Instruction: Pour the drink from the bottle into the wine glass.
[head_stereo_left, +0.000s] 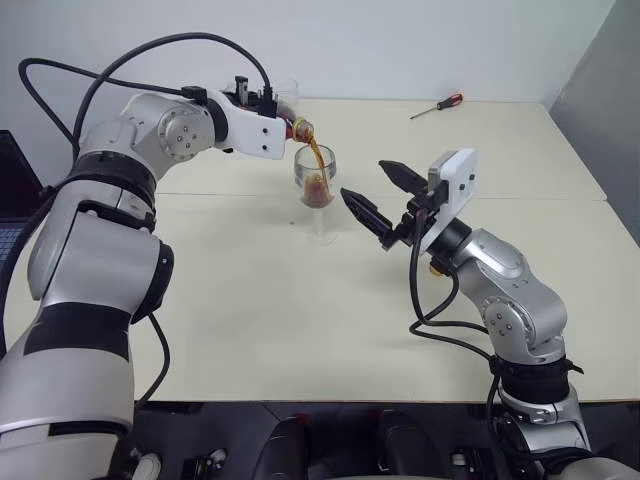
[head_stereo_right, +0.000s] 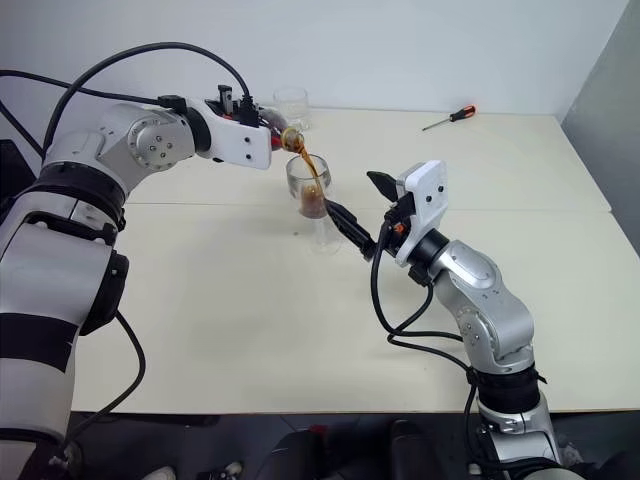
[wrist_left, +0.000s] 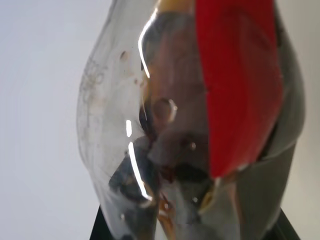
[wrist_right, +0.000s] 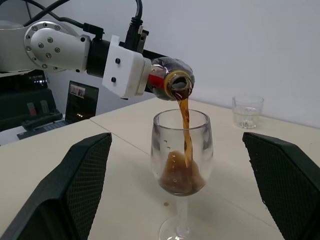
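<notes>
On your left, the left gripper (wrist_right: 150, 79) has its jaws clenched on the bottle (wrist_right: 170, 80), which it holds tipped over, mouth downward, above the wine glass (head_stereo_left: 315, 190). From the open mouth, the drink (wrist_right: 186, 135) falls in a thin brown stream into the bowl, where a shallow dark pool has gathered at the bottom; the bottle's mouth sits just above the rim without touching it. Seen close in the left wrist view, the bottle's clear bulbous body carries a red label (wrist_left: 240, 85). The wine glass stands upright on its foot on the pale worktop (head_stereo_left: 300, 330), near the seam between the two tabletop panels. Behind the bottle, near the far edge, you can see a short clear tumbler (wrist_right: 247, 111). Moving right, your right gripper (head_stereo_left: 383, 197) hovers just beside the wine glass with its jaws released and spread wide, one finger on either side of the glass in the right wrist view, touching nothing. Farther right, at the back of the worktop, lies a red-handled screwdriver (head_stereo_left: 437, 106).
</notes>
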